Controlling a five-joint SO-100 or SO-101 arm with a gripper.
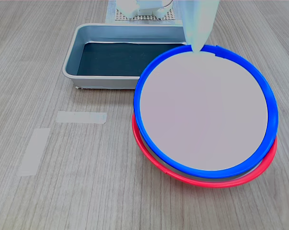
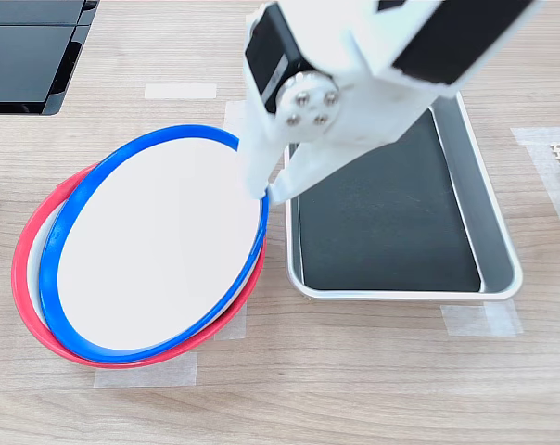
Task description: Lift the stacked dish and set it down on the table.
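In the first exterior view, the light wood-grain table (image 1: 63,191) lies nearest, with pale tape strips (image 1: 34,151) on the first exterior view's left. Beyond them the round red-rimmed plate (image 1: 206,179) rests on the tabletop, and the large blue-rimmed plate (image 1: 204,108) with a pale centre sits tilted on it, its far edge raised. The white gripper (image 1: 198,48) pinches that far rim, its jaws closed on the blue edge. Behind stands the grey rectangular metal tray (image 1: 87,45) with a dark floor.
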